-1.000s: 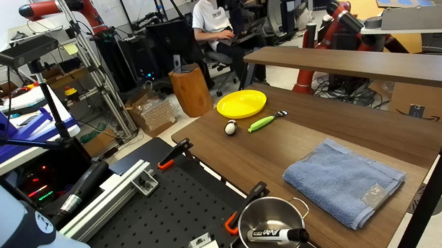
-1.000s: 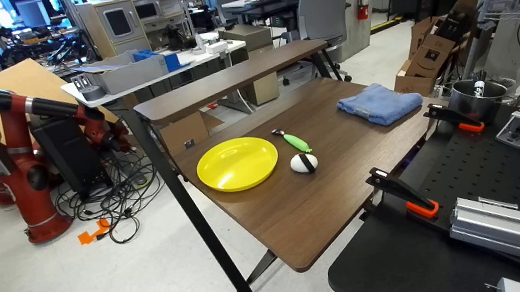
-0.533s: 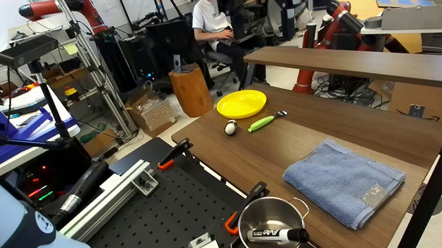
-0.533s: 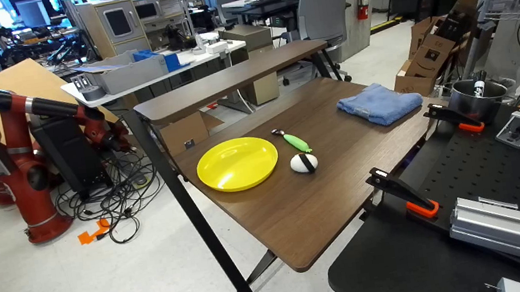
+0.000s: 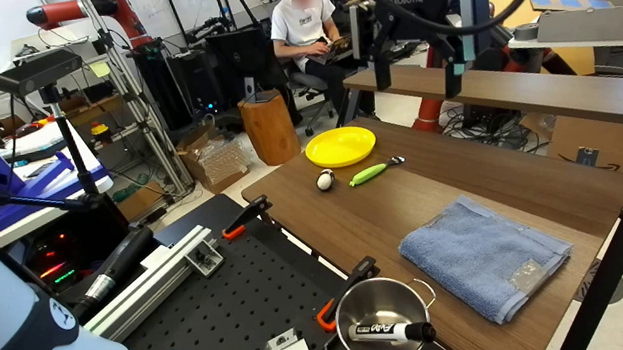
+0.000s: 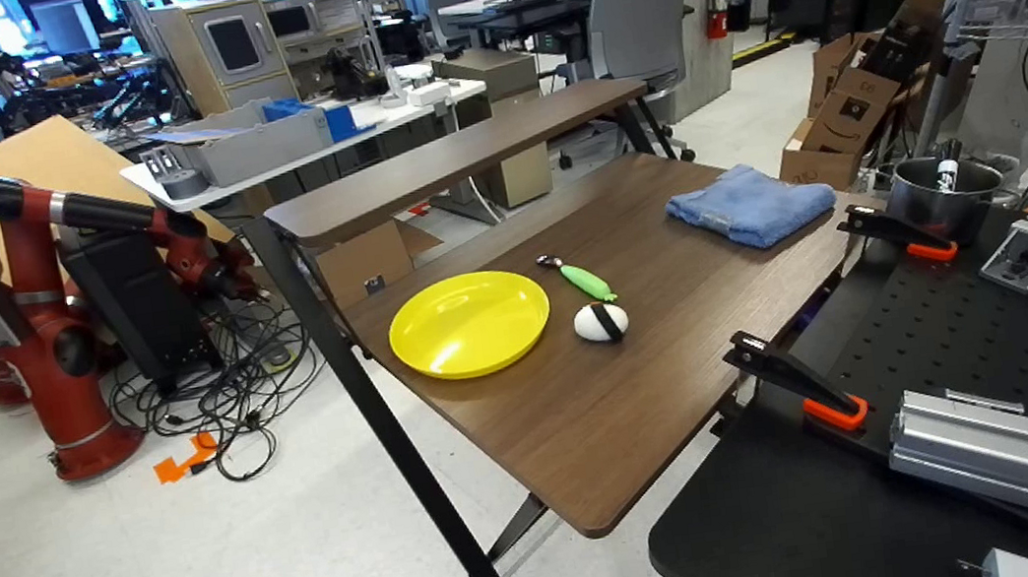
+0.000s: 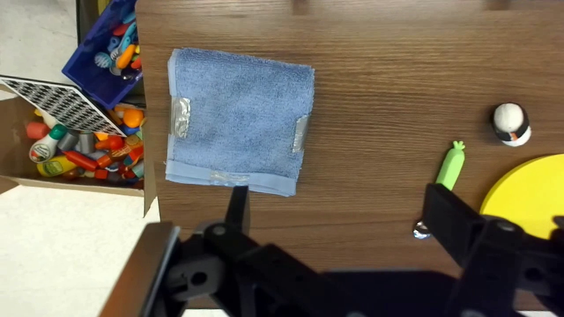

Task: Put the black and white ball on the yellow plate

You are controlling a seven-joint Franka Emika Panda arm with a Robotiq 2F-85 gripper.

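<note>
Hovering with the tool [image 5: 417, 77] released and spread wide, at the upper right of the frame in an exterior view, well above the counter [image 5: 364, 216]. Showing dark fingers [image 7: 239, 209] standing well apart in the lower half of the wrist view. Seeing the black and white ball [image 5: 324, 180] resting on the counter, below the tool and to its left in an exterior view, well apart from it. Finding it at the upper right of the wrist view, out past the finger on the picture's right. Seeing the yellow plate [image 6: 469, 324] sitting just beside the ball yet apart from it, left of centre in an exterior view. Noticing a green-handled utensil [image 7: 451, 167] lying near both, partly hidden behind a finger in the wrist view. Looking into the steel pot [image 5: 394, 295] at the bottom of the frame in an exterior view, seeing a marker [image 5: 390, 332] leaning out over the rim. Looking into the blue bin [image 7: 90, 83] at the upper left of the wrist view, seeing brightly coloured pieces [image 7: 126, 56]. Looking just below into a cardboard box [image 7: 13, 149], seeing mixed toys [image 7: 81, 160], a green-capped bottle [image 7: 48, 143] among them, and a patterned panel [image 7: 66, 103] slanting across its upper part.
</note>
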